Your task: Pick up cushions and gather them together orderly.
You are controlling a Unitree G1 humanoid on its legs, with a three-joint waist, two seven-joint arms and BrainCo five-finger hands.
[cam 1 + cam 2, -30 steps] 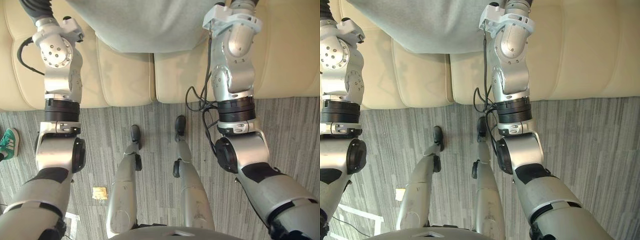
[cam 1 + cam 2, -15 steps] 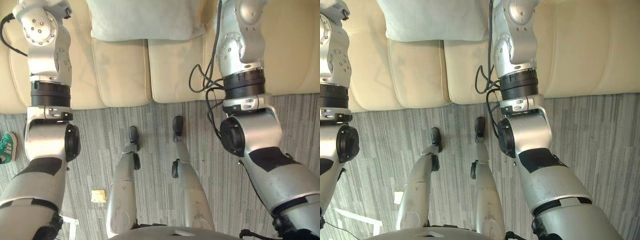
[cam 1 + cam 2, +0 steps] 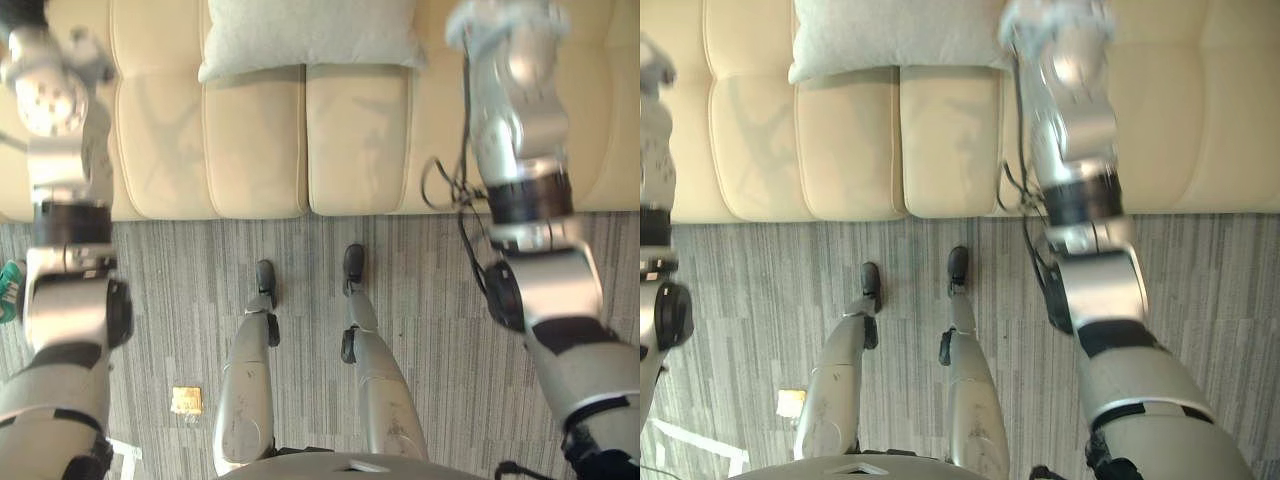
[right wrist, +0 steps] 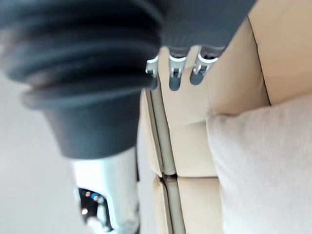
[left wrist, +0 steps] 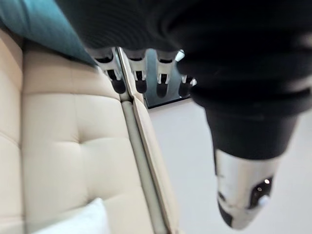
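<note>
A pale grey cushion (image 3: 310, 35) lies on the cream sofa (image 3: 255, 150), up against the backrest, between my two arms. In the right wrist view the same cushion (image 4: 263, 170) shows past my right hand (image 4: 173, 73), whose fingers hang straight and free of it; the hand is open and holds nothing. My left hand (image 5: 139, 80) is also open and empty, its fingers over the sofa's seam. A teal cushion (image 5: 29, 24) sits close behind those fingers, and a corner of a pale cushion (image 5: 73, 219) shows further along the seat.
The sofa's front edge (image 3: 300, 212) runs across the view, just ahead of grey striped carpet (image 3: 180, 290). A green shoe (image 3: 8, 285) rests on the floor at the far left. A small yellowish tag (image 3: 184, 400) lies on the carpet.
The grey cushion, earlier close up between both arms, now lies farther off on the sofa. Both arms have swung outward away from it. The head view has barely shifted.
</note>
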